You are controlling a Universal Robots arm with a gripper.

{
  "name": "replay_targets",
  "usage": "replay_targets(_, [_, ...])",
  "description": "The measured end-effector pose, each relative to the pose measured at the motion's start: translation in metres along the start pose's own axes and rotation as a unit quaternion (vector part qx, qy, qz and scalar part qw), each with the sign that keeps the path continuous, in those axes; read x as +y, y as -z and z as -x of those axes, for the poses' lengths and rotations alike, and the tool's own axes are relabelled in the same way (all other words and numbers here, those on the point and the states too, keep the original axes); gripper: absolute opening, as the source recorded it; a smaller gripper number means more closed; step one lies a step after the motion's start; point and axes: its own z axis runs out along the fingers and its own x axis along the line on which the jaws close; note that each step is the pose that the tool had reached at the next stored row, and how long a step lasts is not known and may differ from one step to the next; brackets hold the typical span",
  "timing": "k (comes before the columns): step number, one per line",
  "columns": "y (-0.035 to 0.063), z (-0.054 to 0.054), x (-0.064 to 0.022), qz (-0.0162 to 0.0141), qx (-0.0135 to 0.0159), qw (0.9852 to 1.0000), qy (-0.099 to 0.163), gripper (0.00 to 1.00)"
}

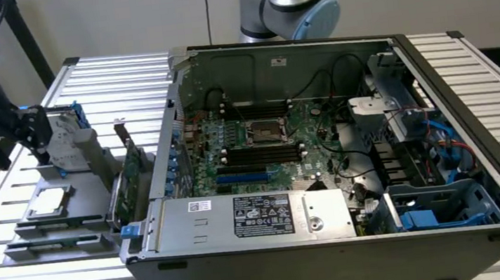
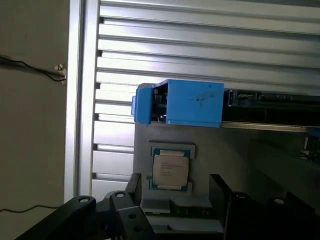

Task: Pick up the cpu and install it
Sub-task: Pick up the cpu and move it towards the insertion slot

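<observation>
Wrist view shows us the black tool [image 2: 175, 184] spread open and empty near the small silver square cpu [image 2: 170, 168], which lies in its grey holder [image 2: 172, 147]. We judge pick-up and installation both undone.

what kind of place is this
Probably a robotics lab bench for PC assembly: an open computer case showing its motherboard, a robot arm behind it, and a cpu lying on a holder beside it.
</observation>
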Motion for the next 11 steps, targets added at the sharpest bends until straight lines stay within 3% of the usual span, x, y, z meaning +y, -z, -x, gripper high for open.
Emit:
replay_targets(5, [-0.0087, 0.0, 0.0002, 0.0001, 0.0017, 1.0, 0.0, 0.65])
replay_targets(11, [-0.0154, 0.002, -0.0033, 0.001, 0.0126, 0.9999, 0.0, 0.65])
